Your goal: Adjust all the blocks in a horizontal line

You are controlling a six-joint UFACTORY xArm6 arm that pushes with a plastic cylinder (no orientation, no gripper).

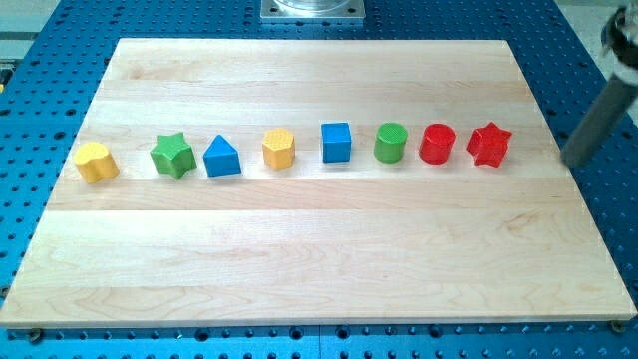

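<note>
Wooden worktop [299, 249]: red star [488, 145] looks light, slippery; push its side. My tip [575, 160], an empty tool, stands right of it.

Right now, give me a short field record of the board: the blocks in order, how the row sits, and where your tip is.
row, view's left to right: yellow heart-like block, green star, blue triangle, yellow hexagon, blue cube, green cylinder, red cylinder, red star
line: roughly horizontal, left end slightly lower
surface: wooden board
my tip: right of the red star, apart
</note>
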